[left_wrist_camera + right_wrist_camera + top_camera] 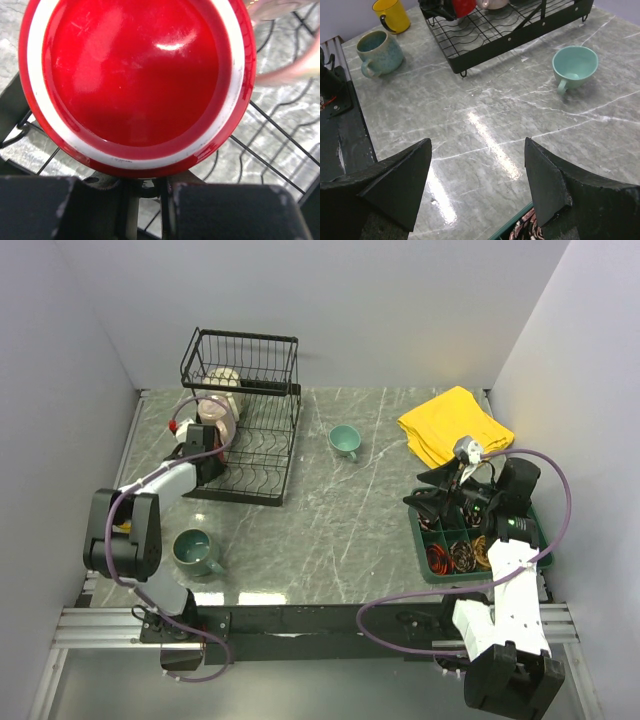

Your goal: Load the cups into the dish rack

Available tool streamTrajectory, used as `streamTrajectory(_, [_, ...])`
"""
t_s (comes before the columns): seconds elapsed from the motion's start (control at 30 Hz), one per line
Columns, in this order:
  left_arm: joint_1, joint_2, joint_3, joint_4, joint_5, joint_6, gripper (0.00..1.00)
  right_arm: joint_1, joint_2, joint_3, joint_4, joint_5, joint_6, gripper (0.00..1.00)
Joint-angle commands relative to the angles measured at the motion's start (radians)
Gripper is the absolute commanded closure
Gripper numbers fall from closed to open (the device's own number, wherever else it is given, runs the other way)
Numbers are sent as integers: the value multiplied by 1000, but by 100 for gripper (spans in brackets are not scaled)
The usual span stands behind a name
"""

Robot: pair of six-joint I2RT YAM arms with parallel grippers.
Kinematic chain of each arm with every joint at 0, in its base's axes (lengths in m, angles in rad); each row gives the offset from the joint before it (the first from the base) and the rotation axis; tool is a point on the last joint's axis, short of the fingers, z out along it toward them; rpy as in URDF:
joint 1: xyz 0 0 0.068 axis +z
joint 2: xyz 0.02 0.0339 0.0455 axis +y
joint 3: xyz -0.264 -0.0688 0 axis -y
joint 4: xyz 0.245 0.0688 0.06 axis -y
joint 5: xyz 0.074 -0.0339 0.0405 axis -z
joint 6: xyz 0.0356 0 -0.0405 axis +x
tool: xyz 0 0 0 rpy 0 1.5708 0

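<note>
The left arm (125, 535) and right arm (505, 610) pair black joint housings with white shells, each trailed by a looping purple cable (569, 502). The right claw (477, 150) has broad black wedge fingers (400, 180); the left claw (162, 200) shows chipped black paint.

A grey-green marble-patterned tabletop (340, 530) with thin white veins is closed in on three sides by plain, matte, pale lilac-white panels: a back wall (330, 300), a left wall (60, 360) and a right wall (590, 340). Along its near edge runs a black strip (300, 618), joined at the left to a silver slotted aluminium rail (100, 625), with a dull grey surface (300, 690) below. Soft, even light leaves a bright white streak of glare (487, 142) on the polished stone.
</note>
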Motion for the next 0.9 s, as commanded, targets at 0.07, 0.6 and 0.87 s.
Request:
streamTrajectory(0.07, [2,50,92,35,-68,15,82,-10,-9,5,15,-18,-11,19])
streamTrajectory(0.6, [2,-216,16,-32,-26,64,19,-13,-5,8,6,-14,-22,19])
streamTrajectory(0.87, [4,-616,-119,-164,21,41,3,-17,-6,12,-14,0,-42,19])
